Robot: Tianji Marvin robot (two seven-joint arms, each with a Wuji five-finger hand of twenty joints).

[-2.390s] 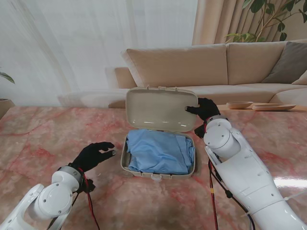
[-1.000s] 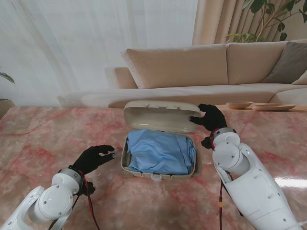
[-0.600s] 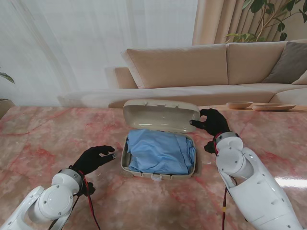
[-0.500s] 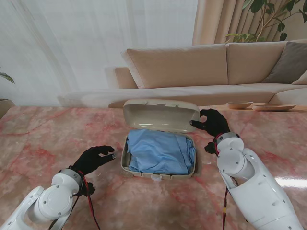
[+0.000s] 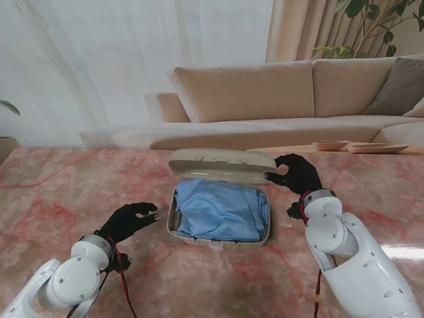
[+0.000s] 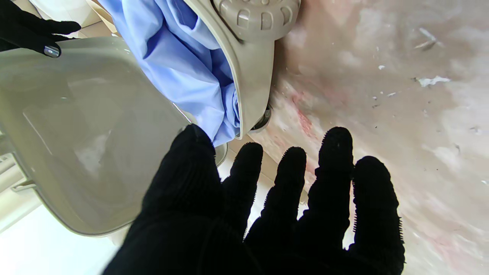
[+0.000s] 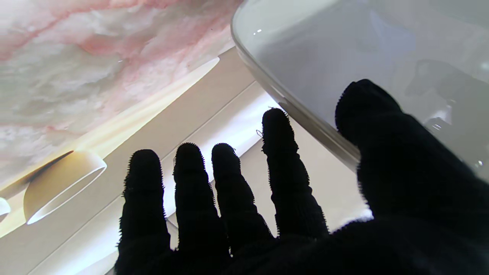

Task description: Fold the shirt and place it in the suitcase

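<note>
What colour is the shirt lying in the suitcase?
Light blue, plain with no pattern. The shirt shows best in the stand view.

The shirt lies in the suitcase mid-surface, left hand at its left, right hand far right.

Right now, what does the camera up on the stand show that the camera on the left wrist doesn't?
Only the stand view shows the whole scene: both arms, the left hand open beside the suitcase, the sofa and the shallow bowls behind. Only the left wrist view shows a caster wheel on the suitcase's wall and the shirt bunched against that rim. Both show the blue shirt inside, the half-lowered lid and the right hand at the lid's edge.
</note>
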